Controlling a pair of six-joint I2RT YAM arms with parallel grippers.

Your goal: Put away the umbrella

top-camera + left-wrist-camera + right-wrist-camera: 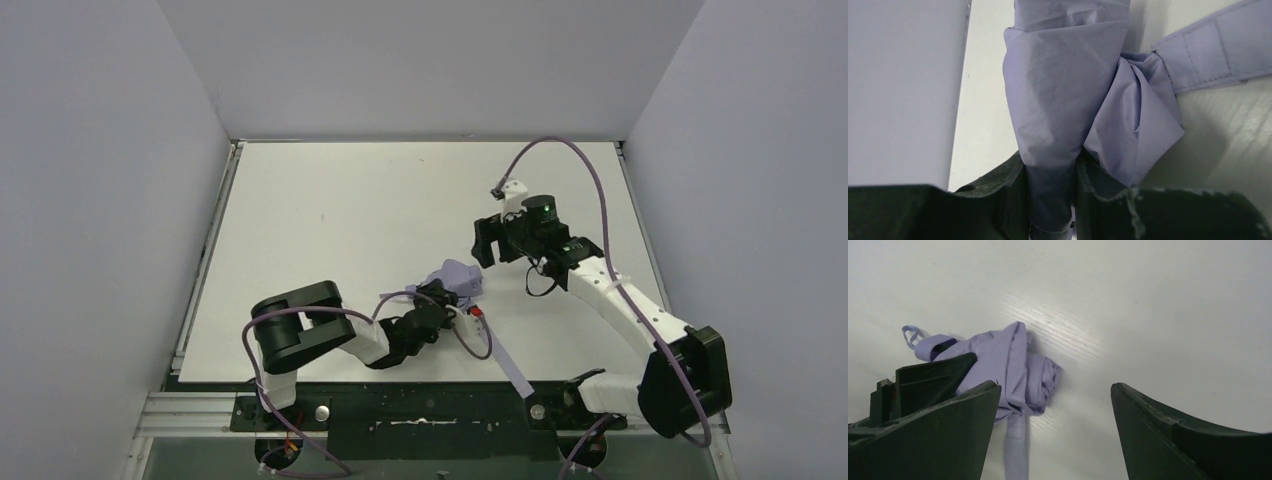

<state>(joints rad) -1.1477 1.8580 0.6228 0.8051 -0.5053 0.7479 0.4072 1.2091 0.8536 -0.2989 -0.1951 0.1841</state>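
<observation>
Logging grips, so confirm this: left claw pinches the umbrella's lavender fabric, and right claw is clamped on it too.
Wrong on the right claw: the right wrist view shows it open, apart from the umbrella. The left claw does pinch its fabric.

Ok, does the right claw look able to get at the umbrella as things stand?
Probably yes. The right claw stands open near the umbrella, with only bare table between them. The left claw is clamped on one end, leaving the rest exposed.
</observation>
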